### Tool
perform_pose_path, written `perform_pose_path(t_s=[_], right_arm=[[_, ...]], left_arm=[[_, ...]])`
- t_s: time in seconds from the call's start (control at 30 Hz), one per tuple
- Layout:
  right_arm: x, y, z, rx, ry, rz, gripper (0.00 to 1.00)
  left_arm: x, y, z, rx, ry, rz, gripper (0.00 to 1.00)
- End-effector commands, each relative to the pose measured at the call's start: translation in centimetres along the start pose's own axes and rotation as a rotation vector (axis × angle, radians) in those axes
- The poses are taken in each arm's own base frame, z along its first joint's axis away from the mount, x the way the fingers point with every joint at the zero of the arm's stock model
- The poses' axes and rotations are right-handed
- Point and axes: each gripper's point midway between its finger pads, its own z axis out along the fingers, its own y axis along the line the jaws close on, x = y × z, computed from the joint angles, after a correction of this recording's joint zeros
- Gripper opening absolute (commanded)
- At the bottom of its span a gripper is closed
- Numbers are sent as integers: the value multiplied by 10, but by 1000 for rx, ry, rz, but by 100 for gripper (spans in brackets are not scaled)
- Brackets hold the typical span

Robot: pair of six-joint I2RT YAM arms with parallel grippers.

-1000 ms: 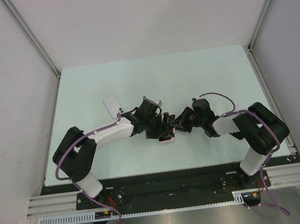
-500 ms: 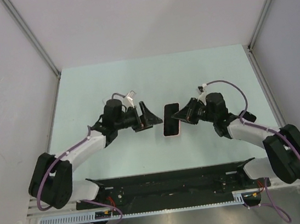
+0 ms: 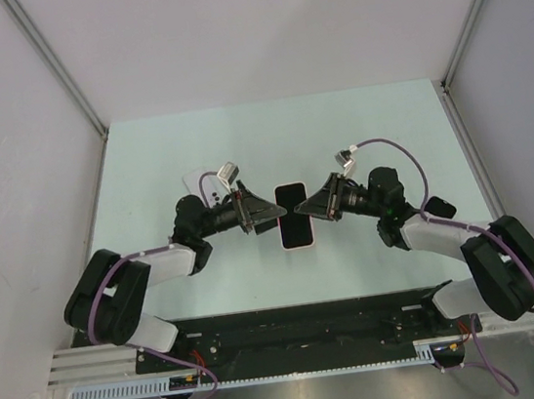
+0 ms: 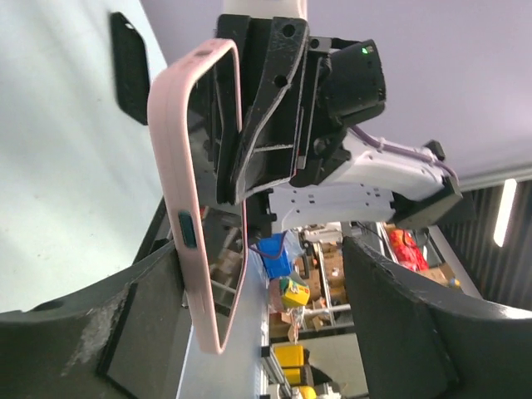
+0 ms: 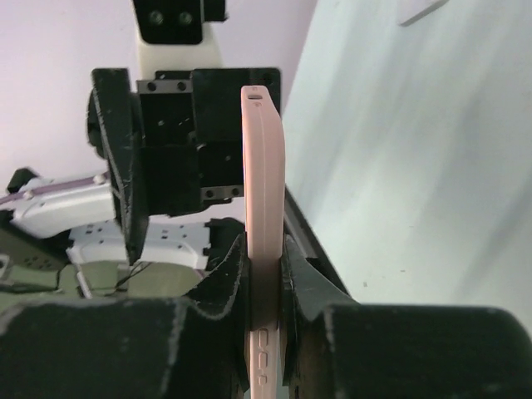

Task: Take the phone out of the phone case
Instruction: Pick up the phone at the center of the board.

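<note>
The phone (image 3: pixel 295 214) shows its black screen inside the pale pink phone case (image 3: pixel 297 244), held flat above the table's middle. My right gripper (image 3: pixel 313 207) is shut on the case's right long edge. In the right wrist view the fingers (image 5: pixel 223 278) pinch the pink case (image 5: pixel 264 166) from both sides. My left gripper (image 3: pixel 271 213) is open at the case's left edge. In the left wrist view the case (image 4: pixel 174 166) and screen (image 4: pixel 218 150) stand between the spread fingers (image 4: pixel 391 307), close to the left one. The phone's blue back is hidden.
A small white flat object (image 3: pixel 198 181) lies on the pale green table (image 3: pixel 356 129) behind my left arm. A dark flat piece (image 4: pixel 130 54) lies on the table beyond the case. White walls close in the back and both sides.
Both arms have shifted. The right gripper has carried the cased phone up. The open left gripper now sits right at its left edge.
</note>
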Motion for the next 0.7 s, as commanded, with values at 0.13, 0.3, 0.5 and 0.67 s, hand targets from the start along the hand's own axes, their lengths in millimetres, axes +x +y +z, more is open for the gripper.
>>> perform_pose_path(t_s=[0.13,0.3,0.5,0.67], right_arm=[[23,47,8,-223,106,-38,0],[29,42,11,-211,122,-32,0],[34,41,13,-212,139,-38,0],[42,36,15,-201,162,-38,0]], left_arm=[[-3,-43,2,207,16,20,68],[-9,-47,4,216,-9,26,56],[-17,-47,8,217,-29,7,45],[-27,-52,14,226,-35,16,47]])
